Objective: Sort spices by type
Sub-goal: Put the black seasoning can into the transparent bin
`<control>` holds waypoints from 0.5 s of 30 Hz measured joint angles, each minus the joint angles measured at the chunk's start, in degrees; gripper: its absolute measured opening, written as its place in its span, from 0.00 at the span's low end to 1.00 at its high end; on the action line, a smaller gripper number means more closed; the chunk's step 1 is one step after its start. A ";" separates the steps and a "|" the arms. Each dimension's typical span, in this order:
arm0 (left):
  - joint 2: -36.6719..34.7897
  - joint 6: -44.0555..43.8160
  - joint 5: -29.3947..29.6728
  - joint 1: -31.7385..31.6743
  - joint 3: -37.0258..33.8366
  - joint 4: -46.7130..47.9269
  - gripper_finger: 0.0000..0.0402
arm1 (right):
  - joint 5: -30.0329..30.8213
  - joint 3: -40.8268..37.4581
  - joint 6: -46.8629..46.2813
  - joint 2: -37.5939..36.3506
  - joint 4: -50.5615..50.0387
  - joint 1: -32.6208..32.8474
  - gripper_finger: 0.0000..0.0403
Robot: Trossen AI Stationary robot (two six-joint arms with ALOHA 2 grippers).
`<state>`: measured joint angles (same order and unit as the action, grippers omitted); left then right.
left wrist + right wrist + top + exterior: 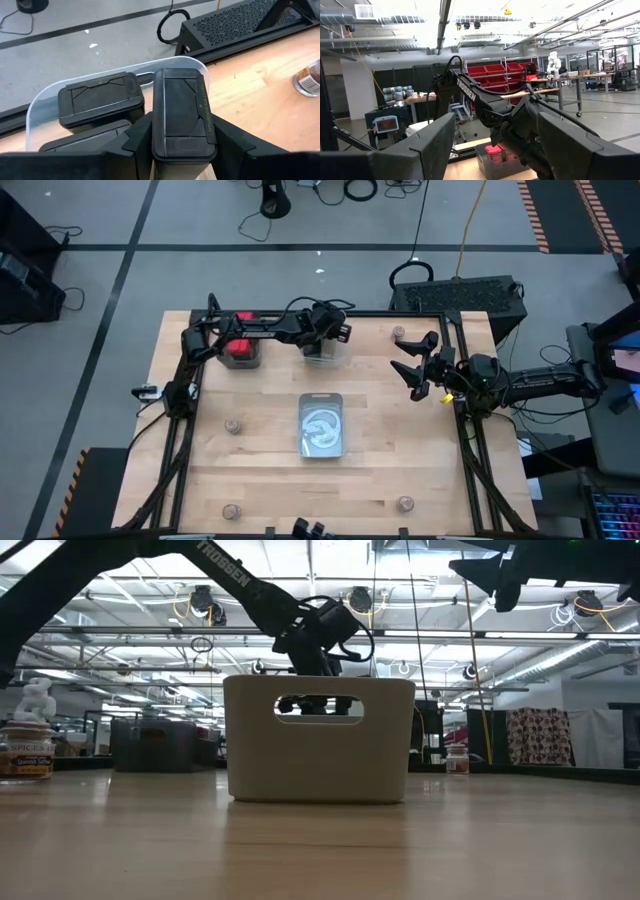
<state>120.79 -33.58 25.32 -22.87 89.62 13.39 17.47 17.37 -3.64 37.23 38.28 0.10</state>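
My left gripper (182, 137) is shut on a black boxy spice container (181, 112) over the clear plastic bin (40, 107) at the table's far middle (322, 352). Two more black containers (100, 100) lie in that bin. Red containers (240, 350) sit in a bin at the far left. Small round jars stand apart on the table: far right (398, 333), left (232, 425), near left (230, 512) and near right (405, 502). My right gripper (412, 358) hangs open and bare above the table's right side. My left gripper pinches the black container by its two long narrow sides (156, 135) between its two fingers (227, 137). The fingers slant down from the table's left and lie along the container. Its broad face is turned up toward the wrist camera. Its underside is hidden, so I cannot tell whether it rests in the bin.
A pale rectangular bin (322, 425) stands at the table's middle and fills the centre of the low view (320, 740). A black frame edges the table (470, 430). Bare wood lies between the bin and the jars.
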 joint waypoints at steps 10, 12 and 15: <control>0.00 1.39 -2.97 0.00 0.00 0.01 0.40 | 0.00 0.00 -0.17 0.00 0.00 0.00 0.65; 0.00 1.70 -4.17 -0.11 0.00 0.02 0.40 | 0.00 0.00 -0.17 0.00 0.00 0.00 0.65; 0.00 2.47 -6.55 -0.50 0.00 0.11 0.40 | -0.02 0.00 -0.17 0.00 0.00 0.00 0.65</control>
<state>120.79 -31.11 18.77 -23.37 89.62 13.50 17.45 17.37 -3.81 37.23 38.28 0.10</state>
